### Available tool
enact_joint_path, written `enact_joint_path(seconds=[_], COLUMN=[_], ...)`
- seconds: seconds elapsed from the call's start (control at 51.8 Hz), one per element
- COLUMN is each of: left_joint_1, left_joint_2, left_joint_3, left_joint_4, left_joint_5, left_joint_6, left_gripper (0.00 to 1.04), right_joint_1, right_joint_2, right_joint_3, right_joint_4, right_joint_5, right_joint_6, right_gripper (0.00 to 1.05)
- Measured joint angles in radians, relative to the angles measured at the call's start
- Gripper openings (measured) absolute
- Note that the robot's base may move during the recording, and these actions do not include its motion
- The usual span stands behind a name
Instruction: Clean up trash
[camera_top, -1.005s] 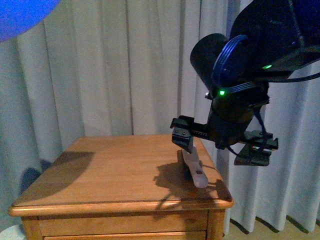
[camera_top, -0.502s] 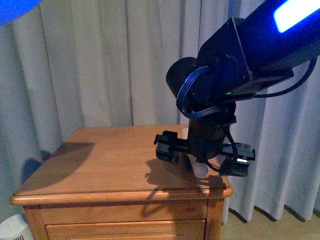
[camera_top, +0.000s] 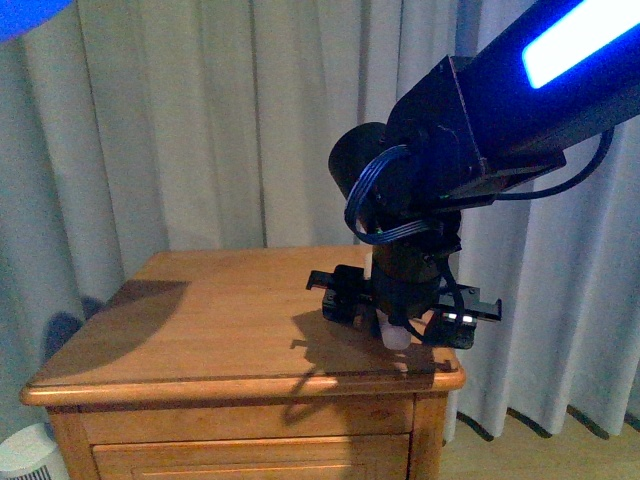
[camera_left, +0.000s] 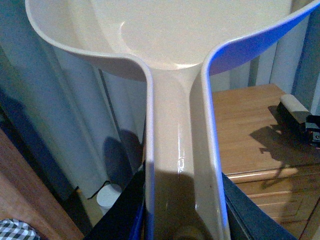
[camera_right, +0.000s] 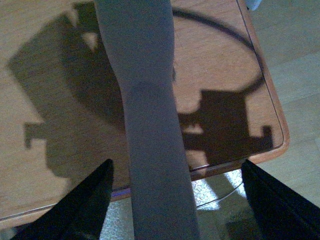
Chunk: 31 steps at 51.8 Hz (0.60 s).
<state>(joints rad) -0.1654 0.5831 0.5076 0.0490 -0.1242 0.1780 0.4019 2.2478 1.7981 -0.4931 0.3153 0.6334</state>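
The trash is out of view in every frame. My left gripper (camera_left: 182, 220) is shut on the handle of the pinkish-beige scoop (camera_left: 170, 40), whose bowl fills the left wrist view. My right gripper (camera_top: 397, 312) hangs open low over the right front corner of the wooden nightstand (camera_top: 200, 320). It straddles a pale handle (camera_top: 394, 336) lying there. In the right wrist view that long grey-lilac handle (camera_right: 150, 125) runs between the two spread dark fingers (camera_right: 90, 200) without touching them, and its end reaches past the tabletop's edge (camera_right: 50, 75).
Pale curtains (camera_top: 200, 120) hang behind the nightstand and to its right. A white round object (camera_top: 25, 450) stands on the floor by its left side. Bare floor (camera_right: 295, 75) shows past the nightstand's right edge. A checked cloth (camera_left: 15, 230) sits in one corner of the left wrist view.
My right arm has swung left and come down, so the open gripper now sits around the pale handle near the tabletop. The handle itself has stayed put.
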Motion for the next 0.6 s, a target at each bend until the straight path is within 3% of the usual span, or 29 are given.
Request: enact_joint_path(seconds=[0.077,0.29,0.599], left_joint_1=[0.000,0.000,0.000], left_joint_2=[0.000,0.000,0.000], left_joint_3=[0.000,0.000,0.000], left_joint_4=[0.000,0.000,0.000], left_joint_5=[0.000,0.000,0.000], left_joint_6=[0.000,0.000,0.000], left_gripper=[0.28,0.28,0.28], right_joint_1=[0.000,0.000,-0.006], right_joint_2=[0.000,-0.015,-0.198], right_joint_3=[0.000,-0.020,-0.190], right_joint_4=[0.000,0.017,0.151], right_joint_5=[0.000,-0.011,0.002], right_joint_6=[0.000,-0.006,-0.095], right_gripper=[0.62,0.21,0.20])
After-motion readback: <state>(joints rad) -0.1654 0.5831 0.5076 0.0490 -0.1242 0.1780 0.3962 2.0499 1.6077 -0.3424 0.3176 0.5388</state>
